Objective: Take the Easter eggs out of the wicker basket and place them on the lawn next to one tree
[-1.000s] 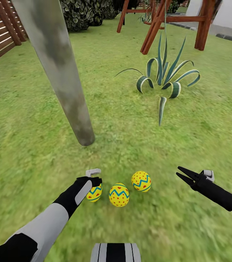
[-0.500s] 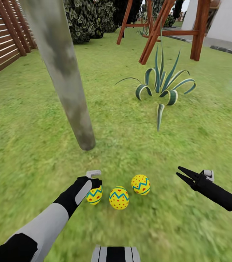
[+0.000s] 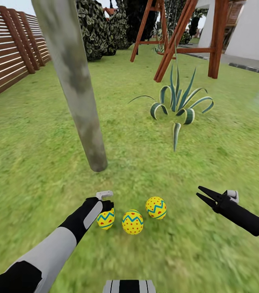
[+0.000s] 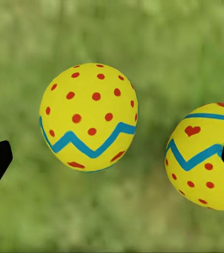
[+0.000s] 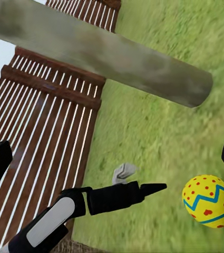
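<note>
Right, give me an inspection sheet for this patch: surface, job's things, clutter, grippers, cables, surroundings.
Surface: lawn, short green grass.
Job's things: three Easter eggs lying in a row on the grass in front of the tree trunk; wicker basket nothing seen.
Clutter: nothing seen.
Grippers: left gripper hangs over the leftmost egg, jaws open, empty; right gripper off to the right of the eggs, jaws open, empty.
Cables: nothing seen.
Surroundings: striped agave plant, wooden slat fence, red wooden frame, leafy bushes, white wall.
</note>
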`<state>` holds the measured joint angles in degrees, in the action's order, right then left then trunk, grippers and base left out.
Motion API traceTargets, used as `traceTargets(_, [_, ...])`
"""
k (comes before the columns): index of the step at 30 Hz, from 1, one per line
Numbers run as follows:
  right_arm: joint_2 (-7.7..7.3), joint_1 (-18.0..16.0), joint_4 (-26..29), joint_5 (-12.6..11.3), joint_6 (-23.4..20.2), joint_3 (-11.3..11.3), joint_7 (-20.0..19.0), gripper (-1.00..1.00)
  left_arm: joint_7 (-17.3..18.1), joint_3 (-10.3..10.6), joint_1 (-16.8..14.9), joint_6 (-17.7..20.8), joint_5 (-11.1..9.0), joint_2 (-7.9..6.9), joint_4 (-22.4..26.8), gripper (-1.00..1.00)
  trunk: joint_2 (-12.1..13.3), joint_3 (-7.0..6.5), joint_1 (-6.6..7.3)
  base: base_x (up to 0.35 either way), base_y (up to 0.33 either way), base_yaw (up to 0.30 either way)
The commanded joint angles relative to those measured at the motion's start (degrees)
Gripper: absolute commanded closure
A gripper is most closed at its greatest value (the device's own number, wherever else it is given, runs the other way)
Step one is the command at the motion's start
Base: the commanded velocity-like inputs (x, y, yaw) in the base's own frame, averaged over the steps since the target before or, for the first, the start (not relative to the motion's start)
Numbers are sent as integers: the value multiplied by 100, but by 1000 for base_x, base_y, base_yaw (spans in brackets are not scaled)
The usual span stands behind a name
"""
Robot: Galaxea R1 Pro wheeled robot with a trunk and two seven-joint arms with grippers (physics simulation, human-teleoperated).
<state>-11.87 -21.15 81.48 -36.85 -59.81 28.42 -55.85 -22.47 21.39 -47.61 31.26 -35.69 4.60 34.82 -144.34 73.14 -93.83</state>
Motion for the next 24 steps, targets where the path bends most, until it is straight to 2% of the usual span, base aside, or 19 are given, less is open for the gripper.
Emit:
traceTargets(1, [3, -4, 0, 24, -19, 6, -32, -100, -55, 26, -3, 13, -61, -4, 8, -100, 0, -18, 4, -86, 0, 0])
traceTargets(11, [3, -4, 0, 28, -19, 6, -32, -100, -68, 19, -3, 20, -61, -3, 7, -100, 13, -240, 29, -166, 0, 0])
traceTargets(14, [3, -4, 0, 28, -19, 6, -32, -100, -172, 22, -3, 20, -61, -3, 8, -100, 17, -306, 37, -183, 0, 0])
traceTargets(18, [1, -4, 0, 28, -19, 6, -32, -100, -354, 19, -3, 16, -61, -3, 13, -100, 23, -395, 48, -62, 0, 0])
traceTargets(24, [0, -4, 0, 28, -19, 12, -32, -100, -420, 15, -3, 13, -61, -2, 8, -100, 31, -528, 63, -14, 0, 0])
